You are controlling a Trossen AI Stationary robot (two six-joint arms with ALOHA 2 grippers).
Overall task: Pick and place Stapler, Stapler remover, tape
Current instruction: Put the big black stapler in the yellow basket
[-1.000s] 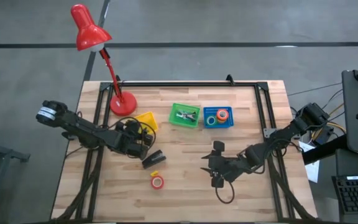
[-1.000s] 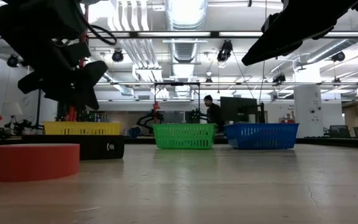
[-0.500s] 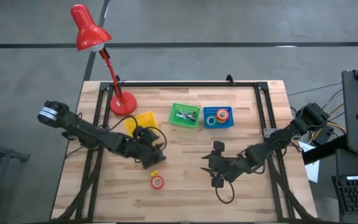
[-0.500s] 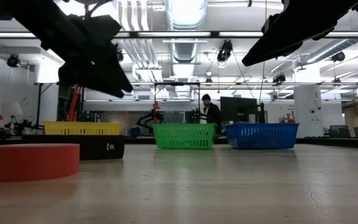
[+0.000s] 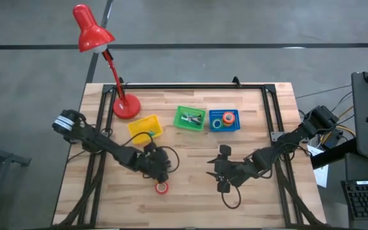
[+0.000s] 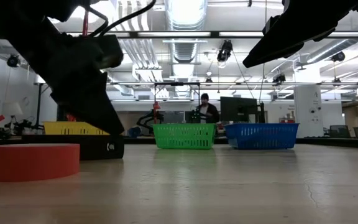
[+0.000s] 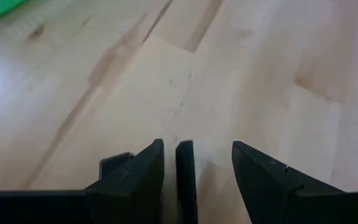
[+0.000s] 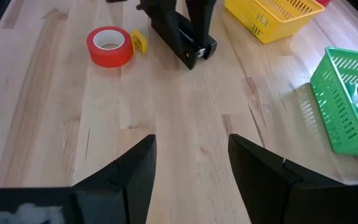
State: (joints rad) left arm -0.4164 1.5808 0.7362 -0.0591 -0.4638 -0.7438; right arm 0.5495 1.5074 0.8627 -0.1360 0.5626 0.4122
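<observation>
The black stapler [image 8: 188,46] lies flat on the wood, next to the red tape roll [image 5: 162,187] and a small yellow piece [image 8: 140,42]. My left gripper [image 5: 156,165] is open and low over the stapler. Its fingers stand on either side, and in the left wrist view the stapler's narrow edge [image 7: 184,168] shows between them. My right gripper [image 5: 222,176] waits open above bare table, right of the tape. Other tape rolls [image 5: 224,119] sit in the blue basket, and silvery claw pieces [image 5: 190,118] lie in the green basket. My left gripper comes at the stapler from above, with one finger [image 8: 201,15] on each long side, across its length. The stapler [image 6: 101,147] rests flat on the table. Whether the fingers touch it, I cannot tell.
The yellow basket [image 5: 145,126], green basket [image 5: 179,125] and blue basket [image 5: 237,126] stand in a row toward the far edge. A red desk lamp [image 5: 126,106] stands at the far left. Bare wood lies between the two grippers.
My left gripper has moved toward the near edge and to the right, from beside the yellow basket to over the stapler. It has also come down low around it. The stapler and the red tape have stayed where they were.
</observation>
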